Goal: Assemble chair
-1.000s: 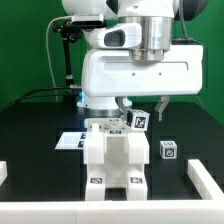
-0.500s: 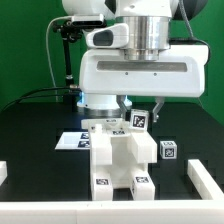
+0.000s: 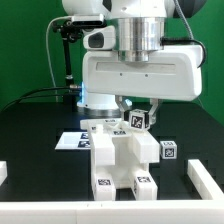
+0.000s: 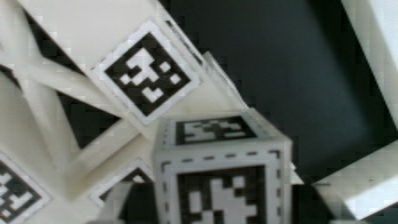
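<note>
- The chair point(image 3: 120, 160) stands part-built on the middle of the table, at the front of the exterior view. It is a chunky white body with two blocky legs toward the camera.
- Each of those legs carries a black-and-white tag on its top face.
- A small tagged post point(image 3: 137, 121) sits at the rear top of the chair, tilted, with its tag facing the camera.
- In the wrist view the post point(image 4: 222, 165) fills the lower middle, with one tag on its upper face and one on its front. Slanted white chair parts cross behind it, and one of them bears a large tag.
- The gripper point(image 3: 138, 108) hangs right over the post with a finger on either side. I cannot tell whether the fingers press on the post or stand free of it.
- A loose tagged block point(image 3: 168, 150) lies on the table just beside the chair, on the exterior view's right, apart from it.
- The marker board point(image 3: 72, 140) lies flat behind the chair, toward the exterior view's left.
- The table point(image 3: 40, 160) is black.
- A low white rail point(image 3: 205, 178) sits at the exterior view's right edge, and another rail point(image 3: 4, 172) sits at the left edge.
- The white arm point(image 3: 140, 65) fills the upper part of the view, in front of a green backdrop point(image 3: 25, 50).
</note>
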Robot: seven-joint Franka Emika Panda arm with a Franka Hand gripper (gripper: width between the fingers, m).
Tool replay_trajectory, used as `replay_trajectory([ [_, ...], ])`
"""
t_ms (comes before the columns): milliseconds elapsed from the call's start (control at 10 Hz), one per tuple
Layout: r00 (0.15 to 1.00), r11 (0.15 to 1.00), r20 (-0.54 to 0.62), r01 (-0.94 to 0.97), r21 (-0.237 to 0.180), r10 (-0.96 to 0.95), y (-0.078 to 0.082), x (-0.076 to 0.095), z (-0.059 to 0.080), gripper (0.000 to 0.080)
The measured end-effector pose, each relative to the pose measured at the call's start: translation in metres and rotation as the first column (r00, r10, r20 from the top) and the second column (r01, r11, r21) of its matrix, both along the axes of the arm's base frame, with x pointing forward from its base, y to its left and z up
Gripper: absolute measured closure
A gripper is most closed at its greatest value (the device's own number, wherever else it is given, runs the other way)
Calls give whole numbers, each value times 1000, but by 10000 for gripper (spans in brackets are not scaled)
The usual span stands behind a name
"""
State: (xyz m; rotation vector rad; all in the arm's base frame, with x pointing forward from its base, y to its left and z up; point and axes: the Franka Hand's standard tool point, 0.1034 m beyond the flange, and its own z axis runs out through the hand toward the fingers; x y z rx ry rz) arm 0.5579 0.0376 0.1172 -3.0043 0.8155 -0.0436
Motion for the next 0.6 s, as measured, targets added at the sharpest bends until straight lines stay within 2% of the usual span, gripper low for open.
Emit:
replay_trajectory([
  [100,1000,1000,-1,-12,0,12,0,0,0,344],
  [200,976,976,-8,-219,-7,219,0,-2,-1,210],
  [300,925,925,-17,-379,-12,379,4,-5,-2,210],
  [400,874,874,-21,-486,-13,486,9,-8,-3,164],
  [600,789,789,-23,-615,-15,614,7,-9,-5,152],
])
